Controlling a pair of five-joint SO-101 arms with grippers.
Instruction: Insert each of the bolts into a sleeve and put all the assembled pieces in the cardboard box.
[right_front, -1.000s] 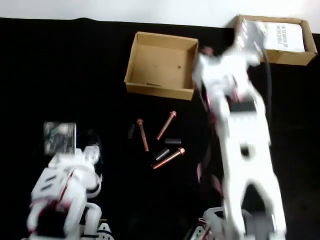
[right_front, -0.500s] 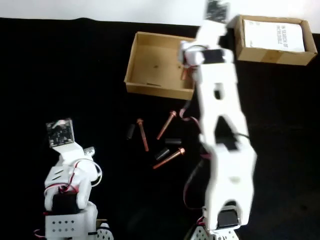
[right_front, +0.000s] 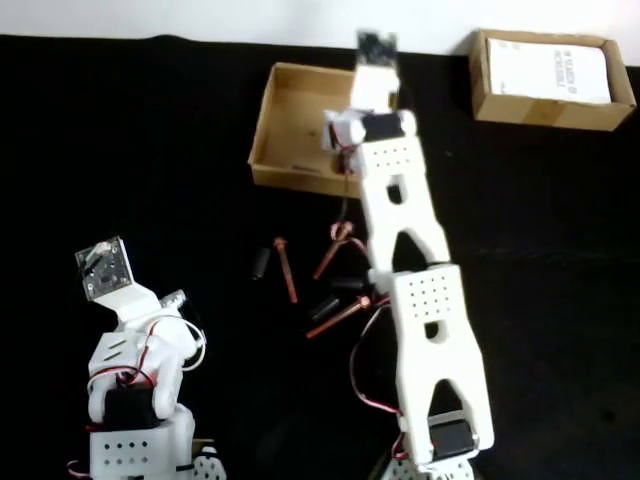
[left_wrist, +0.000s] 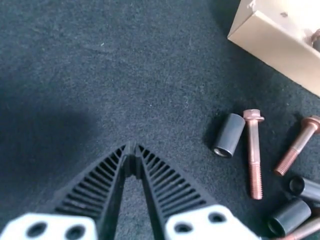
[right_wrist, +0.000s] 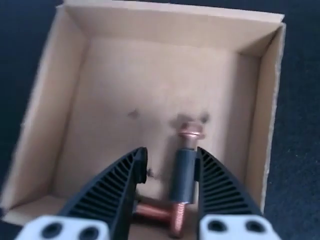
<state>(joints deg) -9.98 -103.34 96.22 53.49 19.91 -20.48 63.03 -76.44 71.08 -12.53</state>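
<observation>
The right claw (right_wrist: 171, 152) hangs over the open cardboard box (right_wrist: 115, 90). Its jaws are parted wider than the piece between them, a dark sleeve (right_wrist: 182, 175) with a copper bolt (right_wrist: 190, 131) through it. The bolt's head points to the far side and its threaded end pokes out on the near side. The sleeve lies against one finger with a clear gap at the other, so it is not pinched. I cannot tell whether the piece rests on the box floor. A second copper shank (right_wrist: 150, 210) lies crosswise at the threaded end, by the box's near wall. In the high view the right arm (right_front: 405, 220) stretches from the near edge to the right part of the box.

The left claw (left_wrist: 131, 149) is closed tip to tip on nothing, over the black cloth (left_wrist: 75, 60) at the near left. The loose parts lie to its right, on the near side of the box. A loose sleeve (left_wrist: 229, 135) is just beside a loose bolt (left_wrist: 254, 152), then come a slanted bolt (left_wrist: 296, 145) and two further sleeves (left_wrist: 290, 216).

At the far right a second box (right_front: 545, 115) holds a white sheet (right_front: 548, 70) bearing a few lines of dark print.
</observation>
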